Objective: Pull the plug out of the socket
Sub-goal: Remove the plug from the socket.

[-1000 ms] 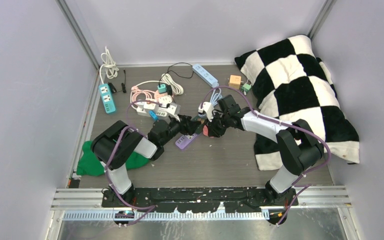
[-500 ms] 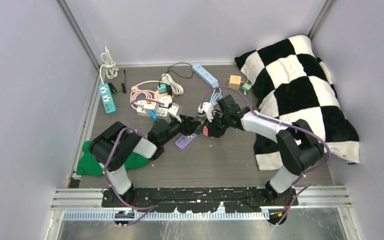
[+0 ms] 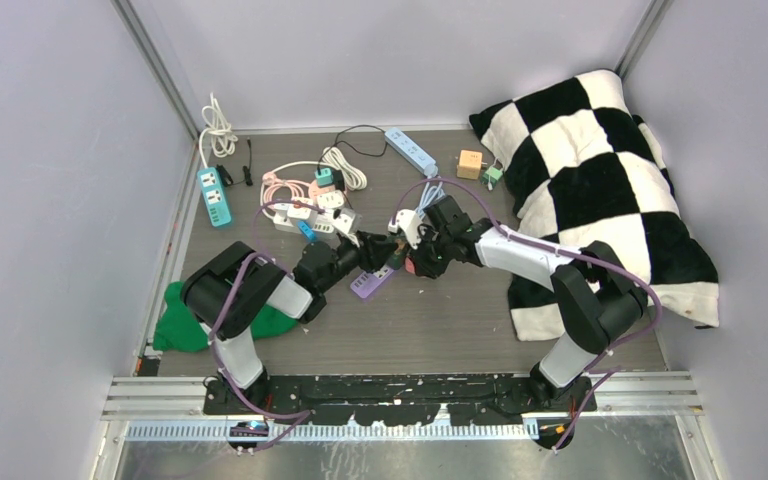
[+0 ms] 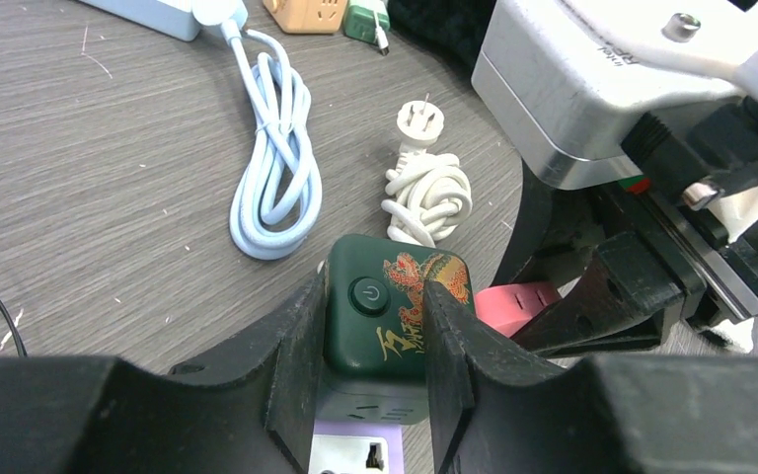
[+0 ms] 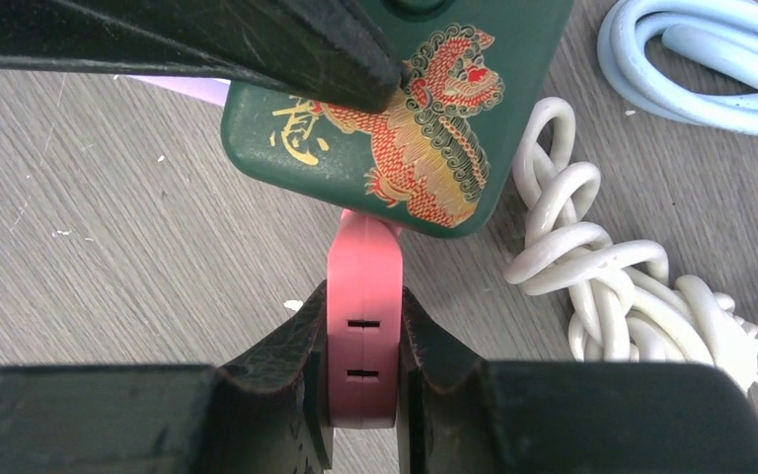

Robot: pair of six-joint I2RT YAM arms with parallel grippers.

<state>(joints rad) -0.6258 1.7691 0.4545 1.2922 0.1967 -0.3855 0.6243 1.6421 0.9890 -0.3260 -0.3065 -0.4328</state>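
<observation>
left wrist: left gripper (image 4: 373, 331) clamps green dragon socket cube (image 4: 395, 291) | right wrist: right gripper (image 5: 363, 341) pinches inserted pink plug (image 5: 363, 267)

Left jaws closed on the socket; right wrist nudged toward nine o'clock

Over the last second the left gripper (image 4: 373, 308) has drawn its jaws in from a wider spread. Its fingers (image 4: 301, 341) now lie flat against both sides of the dark green socket cube (image 4: 395, 346). In the top view the right gripper (image 3: 420, 256) and its wrist have slid a little toward nine o'clock, closing up on the left gripper at the cube. The right arm's elbow (image 3: 590, 285) has followed the same way. The purple cable (image 3: 460, 186) over that wrist now arches in a broader loop, reaching further toward nine o'clock.
</observation>
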